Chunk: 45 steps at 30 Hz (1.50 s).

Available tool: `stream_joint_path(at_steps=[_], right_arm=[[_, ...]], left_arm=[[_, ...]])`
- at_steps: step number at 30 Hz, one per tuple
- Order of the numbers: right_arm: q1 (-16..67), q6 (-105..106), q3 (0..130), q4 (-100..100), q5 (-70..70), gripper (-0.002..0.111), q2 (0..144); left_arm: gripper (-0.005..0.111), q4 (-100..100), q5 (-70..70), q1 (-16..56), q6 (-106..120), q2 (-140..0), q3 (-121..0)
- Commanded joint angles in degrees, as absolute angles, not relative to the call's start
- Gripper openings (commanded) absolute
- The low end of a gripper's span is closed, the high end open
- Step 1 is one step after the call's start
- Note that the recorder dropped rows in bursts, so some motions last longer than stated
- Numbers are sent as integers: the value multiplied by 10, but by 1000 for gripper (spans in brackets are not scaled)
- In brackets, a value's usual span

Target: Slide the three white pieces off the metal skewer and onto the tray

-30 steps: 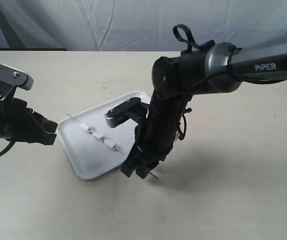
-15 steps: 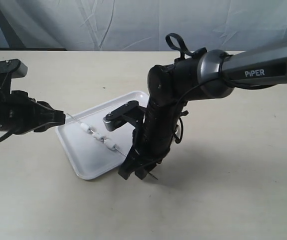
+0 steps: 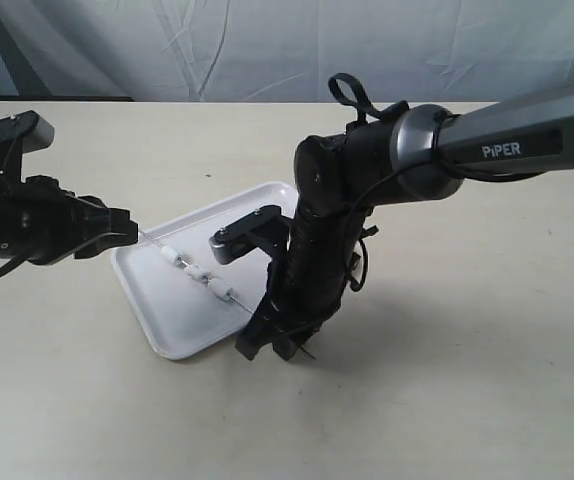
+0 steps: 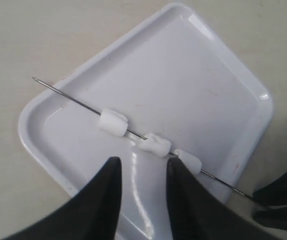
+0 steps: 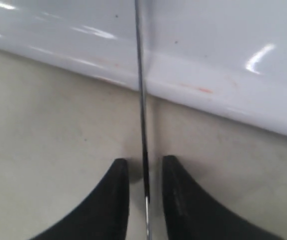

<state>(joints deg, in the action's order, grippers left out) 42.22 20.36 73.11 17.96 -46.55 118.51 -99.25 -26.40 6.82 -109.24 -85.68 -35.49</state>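
Metal skewer [image 5: 142,125] diagonal over tray [image 3: 167,322], tip toward left jaws (parted, empty); right jaws straddle other end.

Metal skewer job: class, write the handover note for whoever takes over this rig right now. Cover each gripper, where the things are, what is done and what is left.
Left gripper: fingers open, empty, by the tray corner near the free tip of the metal skewer.
Right gripper: fingers straddle the skewer's other end, just off the tray's edge; clamping unclear.
Things: three white pieces threaded mid-skewer, over the tray.
Done: nothing slid off.
Left: slide all three onto the tray.
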Motion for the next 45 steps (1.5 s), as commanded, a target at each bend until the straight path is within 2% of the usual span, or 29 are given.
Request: stream_joint_path(at_steps=[1, 11, 16, 23, 32, 38, 45], right_arm=[[423, 188, 729, 174, -467, 0, 1189], [423, 156, 729, 161, -493, -1, 1164], [423, 142, 718, 157, -511, -1, 1113], [415, 92, 590, 109, -493, -1, 992], [413, 90, 452, 200, -402, -1, 855], [413, 90, 436, 214, -392, -1, 840], [413, 133, 436, 282, -386, -1, 840]], left_arm=[[31, -984, -270, 70, -1104, -857, -359], [31, -984, -242, 70, -1059, -857, -359], [31, -965, -304, 70, -1113, -857, -359], [32, -939, -351, 70, -1170, -857, -350], [63, -763, -459, 70, -1177, -911, -297], [65, -642, -627, 74, -1105, -957, -295], [65, -580, -609, 99, -1062, -960, -295]])
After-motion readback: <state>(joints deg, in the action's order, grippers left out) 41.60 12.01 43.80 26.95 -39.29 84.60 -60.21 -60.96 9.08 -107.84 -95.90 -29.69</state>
